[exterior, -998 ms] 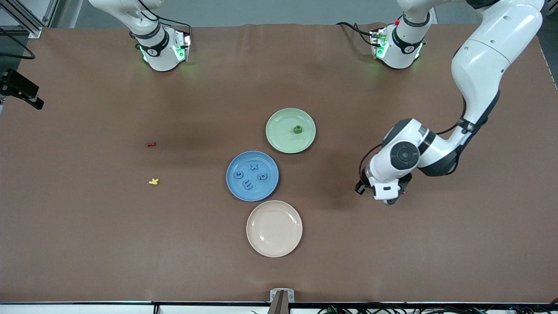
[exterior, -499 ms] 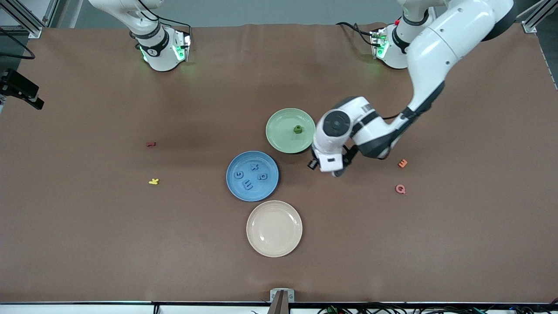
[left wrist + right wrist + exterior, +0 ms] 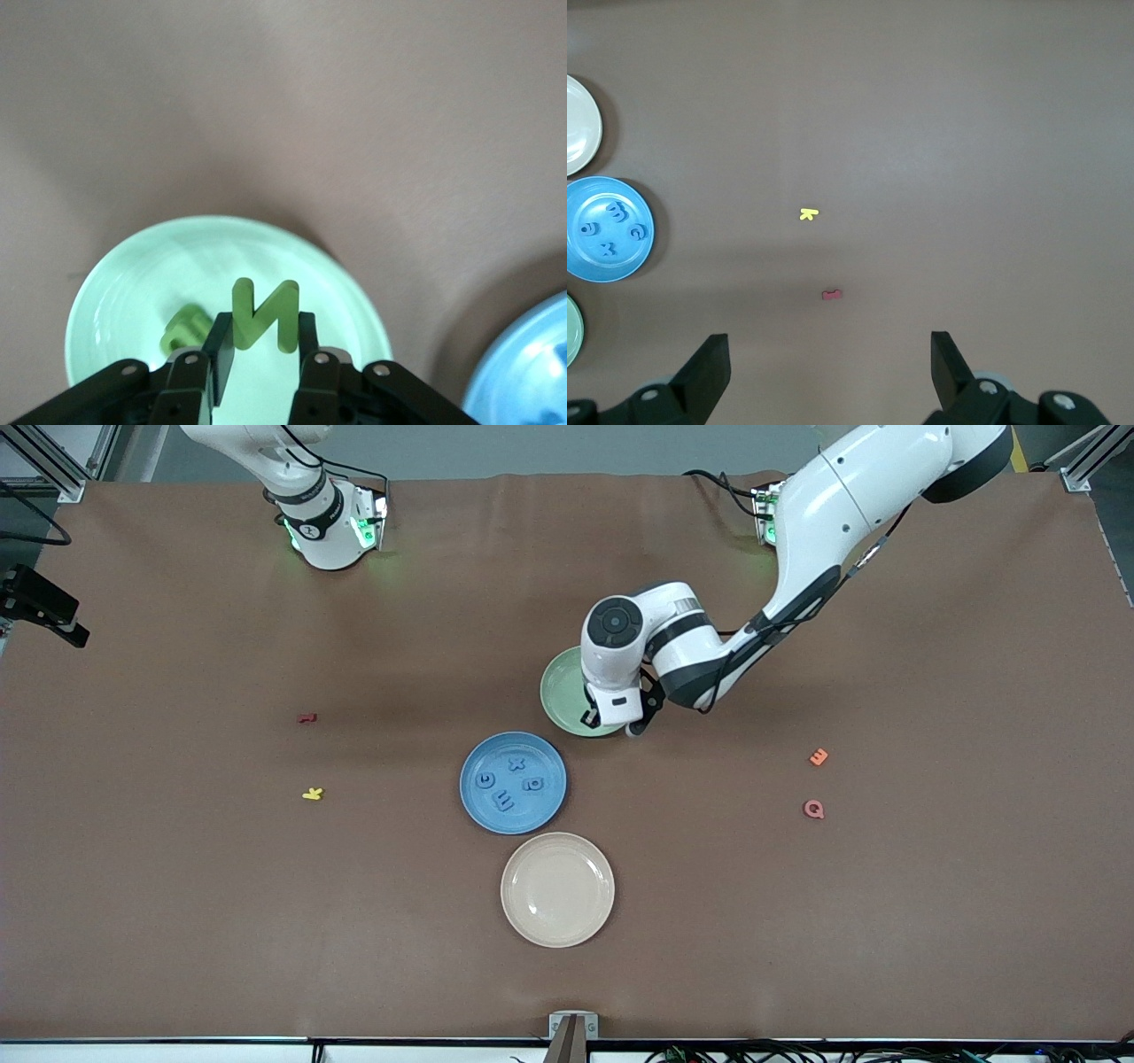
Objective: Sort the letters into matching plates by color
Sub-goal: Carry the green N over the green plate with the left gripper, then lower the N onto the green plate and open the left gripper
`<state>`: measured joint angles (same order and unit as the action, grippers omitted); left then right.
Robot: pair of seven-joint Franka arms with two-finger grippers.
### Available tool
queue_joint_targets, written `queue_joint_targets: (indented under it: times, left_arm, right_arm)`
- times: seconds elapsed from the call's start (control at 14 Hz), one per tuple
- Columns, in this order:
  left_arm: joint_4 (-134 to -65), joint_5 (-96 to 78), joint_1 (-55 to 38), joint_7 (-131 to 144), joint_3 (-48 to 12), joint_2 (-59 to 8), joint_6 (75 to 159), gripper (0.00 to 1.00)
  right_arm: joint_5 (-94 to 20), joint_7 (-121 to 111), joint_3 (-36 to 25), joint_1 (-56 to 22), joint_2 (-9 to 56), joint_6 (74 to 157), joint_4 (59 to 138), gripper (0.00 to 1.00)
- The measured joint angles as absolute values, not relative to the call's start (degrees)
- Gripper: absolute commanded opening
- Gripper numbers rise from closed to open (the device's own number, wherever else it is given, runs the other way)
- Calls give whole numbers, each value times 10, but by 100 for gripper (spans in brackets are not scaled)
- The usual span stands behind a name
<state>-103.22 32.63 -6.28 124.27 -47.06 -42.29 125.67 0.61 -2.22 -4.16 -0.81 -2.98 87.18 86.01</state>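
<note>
Left gripper: I see my left gripper (image 3: pixel 257 359) over the round pale green matte plate (image 3: pixel 560 691), its fingers (image 3: pixel 220 345) closed tight on a chunky green foam letter N (image 3: pixel 263 314) that stands upright between them.

Green plate: it lies near the middle of the table, farther from the front camera than the round medium blue plate (image 3: pixel 513 782). In the left wrist view I make out a second small green letter (image 3: pixel 184 328) lying on the pale green matte plate (image 3: pixel 124 292), just beside the held N; its shape I cannot read.

Blue plate: four small blue foam letters (image 3: pixel 508 782) rest inside it, spread apart. The same blue plate (image 3: pixel 609 228) appears in the right wrist view with those blue letters (image 3: pixel 607 232) on it.

Cream plate: a round beige plate (image 3: pixel 557 889) sits nearest the front camera, almost touching the blue one.

Right gripper: my right gripper (image 3: pixel 828 372) hangs high over the table toward the right arm's end, jaws spread wide with nothing between them; this arm waits.

Stray letters: a tiny yellow letter (image 3: pixel 312 794) and a tiny dark red letter (image 3: pixel 306 717) lie toward the right arm's end; a small orange letter E (image 3: pixel 819 757) and a pinkish-red letter Q (image 3: pixel 813 810) lie toward the left arm's end, well apart from the plates.

Table: brown matte tabletop (image 3: pixel 177 912).
</note>
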Motion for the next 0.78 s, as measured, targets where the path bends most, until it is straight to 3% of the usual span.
queue_joint_targets:
  times: [0.5, 0.78]
  left_arm:
    - [-1074, 326, -79, 1291, -476, -412, 1257, 1]
    - [-1076, 326, -78, 1294, -476, -412, 1265, 7]
  right_arm:
    - [6, -22, -42, -8, -30, 872, 860, 100]
    - [6, -23, -42, -8, -30, 872, 860, 100]
